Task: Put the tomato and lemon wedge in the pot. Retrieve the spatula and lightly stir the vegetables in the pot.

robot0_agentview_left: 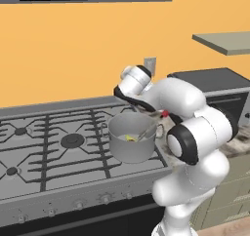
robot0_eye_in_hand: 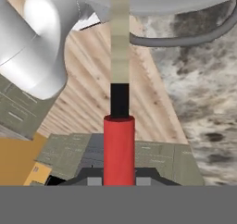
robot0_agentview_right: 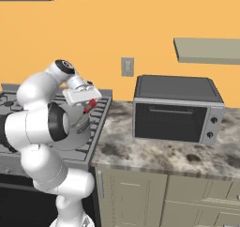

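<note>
We see the gripper [robot0_eye_in_hand: 119, 180] pinching the spatula [robot0_eye_in_hand: 119, 149] by its red handle, the two finger tips pressed against either side of it at the bottom of the hand view, with the dark neck and pale head running away toward the pot's rim. From the left base view the pot [robot0_agentview_left: 131, 138] stands on the stove [robot0_agentview_left: 58, 152] near its front right corner, by the marble counter [robot0_agentview_right: 154, 151]. The spatula's thin head [robot0_agentview_left: 145, 131] slants down into the pot from the right, and a small yellow lemon wedge [robot0_agentview_left: 130, 138] lies on the pot's floor beside it. We cannot make out the tomato inside. A toaster oven [robot0_agentview_right: 176, 109] sits on the counter, well apart from the pot.
</note>
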